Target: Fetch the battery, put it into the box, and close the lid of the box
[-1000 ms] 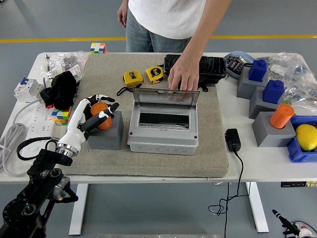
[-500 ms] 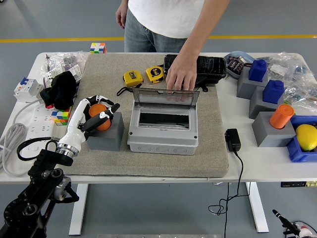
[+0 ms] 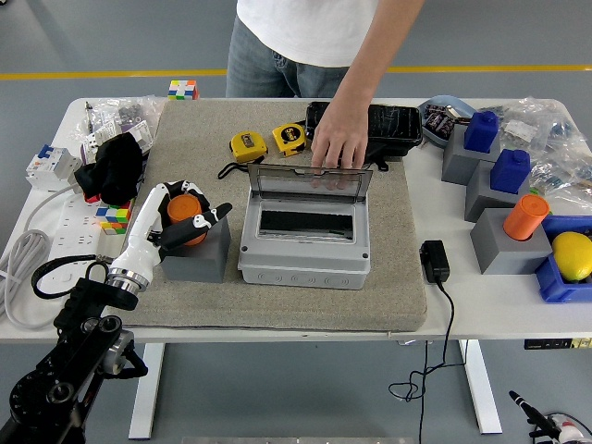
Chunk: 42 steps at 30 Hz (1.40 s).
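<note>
An orange cylindrical battery point(image 3: 184, 214) stands in a grey block point(image 3: 197, 257) on the left of the felt mat. My left hand point(image 3: 188, 219) reaches in from the lower left, and its white fingers curl around the battery. The grey box point(image 3: 305, 250) sits mid-mat with its clear lid point(image 3: 313, 179) tilted up and open at the back. A person's hand point(image 3: 338, 141) rests on the lid's top edge. My right hand is at the bottom right corner of the picture.
Two yellow tape measures point(image 3: 268, 141) and a black case point(image 3: 388, 125) lie behind the box. A Rubik's cube point(image 3: 115, 220) and a power strip point(image 3: 55, 222) are at the left. Grey blocks with blue and orange pieces point(image 3: 504, 199) and a black adapter point(image 3: 435, 261) stand at the right.
My left hand's fingers have drawn in closer around the orange battery, and the wrist has shifted slightly. The person's hand stays on the lid.
</note>
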### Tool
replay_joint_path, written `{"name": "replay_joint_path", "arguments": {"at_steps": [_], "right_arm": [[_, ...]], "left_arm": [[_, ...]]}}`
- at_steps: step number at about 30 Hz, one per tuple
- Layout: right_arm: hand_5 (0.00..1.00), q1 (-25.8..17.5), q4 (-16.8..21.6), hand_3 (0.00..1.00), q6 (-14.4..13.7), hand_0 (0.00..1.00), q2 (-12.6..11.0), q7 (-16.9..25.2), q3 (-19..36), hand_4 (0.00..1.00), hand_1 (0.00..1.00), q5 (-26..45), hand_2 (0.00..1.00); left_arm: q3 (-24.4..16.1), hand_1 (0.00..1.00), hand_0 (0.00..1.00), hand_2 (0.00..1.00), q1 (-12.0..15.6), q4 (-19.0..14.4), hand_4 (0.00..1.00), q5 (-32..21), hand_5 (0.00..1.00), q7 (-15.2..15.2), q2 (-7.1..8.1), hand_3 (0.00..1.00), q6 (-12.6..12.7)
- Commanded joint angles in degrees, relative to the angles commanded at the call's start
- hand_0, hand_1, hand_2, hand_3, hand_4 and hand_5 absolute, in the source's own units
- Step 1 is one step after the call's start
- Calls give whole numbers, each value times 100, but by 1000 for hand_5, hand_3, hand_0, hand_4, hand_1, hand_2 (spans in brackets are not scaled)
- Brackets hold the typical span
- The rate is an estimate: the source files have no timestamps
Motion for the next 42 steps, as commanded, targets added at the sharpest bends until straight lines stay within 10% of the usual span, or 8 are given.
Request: {"name": "replay_joint_path", "arguments": {"at_steps": [17, 42], "right_arm": [[998, 4, 0, 822, -1, 828, -4, 0, -21, 998, 766, 28, 745], [998, 12, 0, 822, 0, 829, 5, 0, -69, 998, 766, 79, 745]], "left_arm": [[71, 67, 68, 135, -14, -15, 958, 28, 2, -35, 6, 167, 523], [162, 66, 69, 134, -89, -289, 909, -179, 2, -30, 16, 159, 587]]}}
